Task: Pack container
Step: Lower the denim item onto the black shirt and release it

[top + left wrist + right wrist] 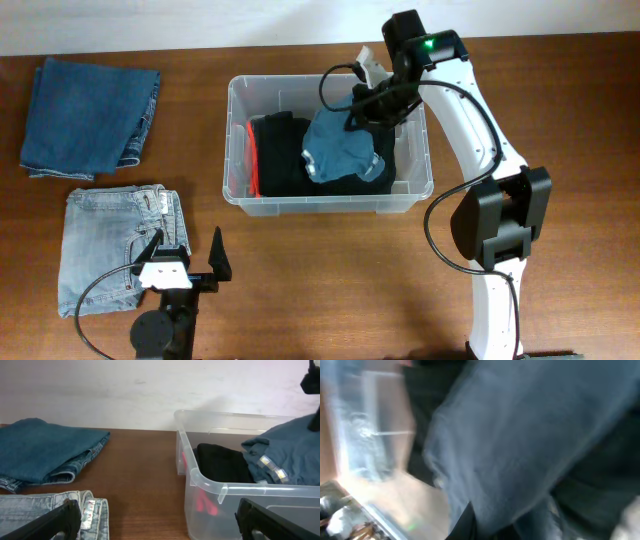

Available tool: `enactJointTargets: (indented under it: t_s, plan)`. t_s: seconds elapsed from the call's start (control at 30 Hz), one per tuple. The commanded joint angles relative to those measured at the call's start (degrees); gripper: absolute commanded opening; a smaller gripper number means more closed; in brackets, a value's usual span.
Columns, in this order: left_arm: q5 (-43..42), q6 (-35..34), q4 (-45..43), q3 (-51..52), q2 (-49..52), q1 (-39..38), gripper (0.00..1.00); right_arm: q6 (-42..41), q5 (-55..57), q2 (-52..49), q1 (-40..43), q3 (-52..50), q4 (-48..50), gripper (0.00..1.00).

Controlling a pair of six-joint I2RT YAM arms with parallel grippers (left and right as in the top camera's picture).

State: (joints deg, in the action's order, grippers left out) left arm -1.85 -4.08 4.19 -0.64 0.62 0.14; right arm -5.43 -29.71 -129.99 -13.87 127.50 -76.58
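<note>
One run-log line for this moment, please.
right claw: shut on blue-grey garment, over container | left claw: open, beside light jeans

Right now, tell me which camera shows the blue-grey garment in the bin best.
Overhead. It shows the whole blue-grey garment lying over dark clothes inside the container. The left wrist view catches only its side at the frame's right edge. The right wrist view is just a blurred close-up of the fabric.
</note>
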Motion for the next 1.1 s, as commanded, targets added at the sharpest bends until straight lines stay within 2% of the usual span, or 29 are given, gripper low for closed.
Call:
enactJointTargets:
  t_s: [0.0, 0.33, 0.37, 0.47, 0.5, 0.7, 0.8, 0.93, 0.97, 1.07]
  plan:
    - [0.15, 0.48, 0.42, 0.13, -0.22, 0.24, 0.99, -2.84, 14.23, 0.17, -0.26, 0.04, -1.64, 0.09]
    - [0.15, 0.48, 0.44, 0.13, -0.22, 0.24, 0.99, -4.37, 24.35, 0.17, -0.26, 0.04, -4.20, 0.11]
    - [0.15, 0.48, 0.42, 0.13, -0.22, 0.24, 1.00, -4.33, 24.79, 0.17, -0.26, 0.04, -4.13, 0.14]
    - [0.15, 0.48, 0.42, 0.13, -0.22, 0.24, 0.99, -3.82, 25.27, 0.11, -0.26, 0.04, -4.15, 0.47]
    - [0.15, 0.48, 0.42, 0.13, -0.22, 0.24, 0.99, -3.58, 25.24, 0.15, -0.26, 0.07, -4.24, 0.53]
    - [0.15, 0.48, 0.42, 0.13, -0.22, 0.24, 0.99, -3.65, 22.51, 3.63, -0.33, 2.34, -4.76, 0.56]
    - [0.15, 0.48, 0.42, 0.13, -0.22, 0.24, 1.00, -3.65, 18.56, 5.66, -0.59, 5.68, -4.68, 0.42]
    - [0.15, 0.48, 0.42, 0.13, -0.22, 0.24, 0.99, -3.43, 20.44, 5.07, -1.97, 4.42, -5.55, 0.07]
    - [0.15, 0.48, 0.42, 0.13, -0.22, 0.24, 1.00, -3.43, 21.62, 4.68, -2.82, 3.32, -5.60, 0.04]
    - [0.15, 0.48, 0.42, 0.13, -0.22, 0.24, 0.99, -3.45, 23.02, 3.67, -4.90, 1.09, -5.51, 0.04]
